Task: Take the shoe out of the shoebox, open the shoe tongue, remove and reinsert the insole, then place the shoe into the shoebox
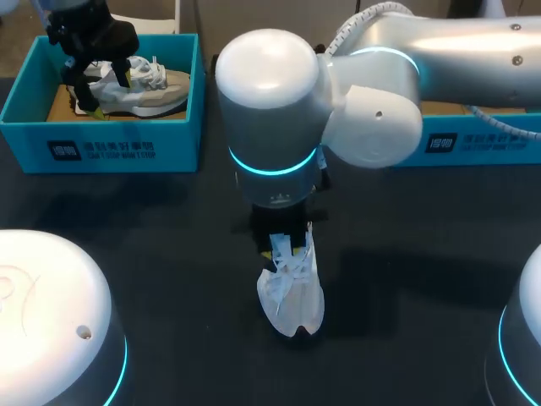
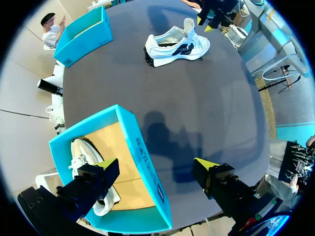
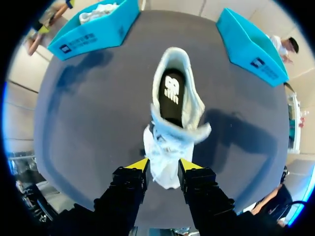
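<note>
A white shoe (image 1: 293, 296) lies on the dark table near the middle, its black insole (image 3: 171, 93) showing through the opening. My right gripper (image 3: 163, 166) comes down over the shoe's laced front, and both yellow fingertips press the white fabric from two sides. In the head view the right gripper (image 1: 283, 247) is mostly hidden under its wrist. My left gripper (image 1: 101, 85) hangs open above the left blue shoebox (image 1: 110, 135), over a second pale shoe (image 1: 156, 85) lying inside. In the left wrist view that gripper (image 2: 156, 167) straddles the box wall (image 2: 142, 147).
A second blue shoebox (image 1: 473, 139) stands at the back right, largely hidden behind my right arm. Dark bare table lies between the boxes and the shoe. My arm bases fill the front corners.
</note>
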Robot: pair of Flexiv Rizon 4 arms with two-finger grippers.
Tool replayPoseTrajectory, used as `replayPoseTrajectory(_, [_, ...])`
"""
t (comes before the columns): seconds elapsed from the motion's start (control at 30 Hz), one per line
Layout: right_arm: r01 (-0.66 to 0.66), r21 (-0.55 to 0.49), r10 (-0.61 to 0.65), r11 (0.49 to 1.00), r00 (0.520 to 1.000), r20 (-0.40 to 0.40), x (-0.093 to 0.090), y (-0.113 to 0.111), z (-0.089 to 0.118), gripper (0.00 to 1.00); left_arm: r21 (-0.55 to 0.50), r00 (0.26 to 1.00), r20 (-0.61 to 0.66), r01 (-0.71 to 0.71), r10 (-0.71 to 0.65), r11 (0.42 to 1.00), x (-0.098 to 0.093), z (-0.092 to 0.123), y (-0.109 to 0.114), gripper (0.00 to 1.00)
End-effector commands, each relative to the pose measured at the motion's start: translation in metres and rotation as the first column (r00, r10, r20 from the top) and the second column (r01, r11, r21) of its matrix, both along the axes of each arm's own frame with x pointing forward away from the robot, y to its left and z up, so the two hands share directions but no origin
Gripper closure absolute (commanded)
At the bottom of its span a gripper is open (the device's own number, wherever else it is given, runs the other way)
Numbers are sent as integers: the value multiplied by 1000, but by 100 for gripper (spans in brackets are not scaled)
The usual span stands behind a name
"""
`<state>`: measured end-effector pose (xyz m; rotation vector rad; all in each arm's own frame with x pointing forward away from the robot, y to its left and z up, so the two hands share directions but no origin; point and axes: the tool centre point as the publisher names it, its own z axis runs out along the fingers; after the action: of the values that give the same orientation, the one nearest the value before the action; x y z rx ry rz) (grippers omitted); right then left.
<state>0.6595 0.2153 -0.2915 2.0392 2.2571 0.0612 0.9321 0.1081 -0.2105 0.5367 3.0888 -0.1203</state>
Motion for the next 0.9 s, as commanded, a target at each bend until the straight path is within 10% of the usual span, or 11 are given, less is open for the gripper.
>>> replayPoseTrajectory(0.03, [-12, 5, 12, 1000, 1000, -15, 21, 0, -11, 61, 1, 1000, 1, 1, -1, 1000, 0, 0, 0, 0])
replayPoseTrajectory(0.9, [-90, 11, 90, 996, 995, -42, 77, -14, -42, 63, 1, 1000, 1, 1, -1, 1000, 0, 0, 0, 0])
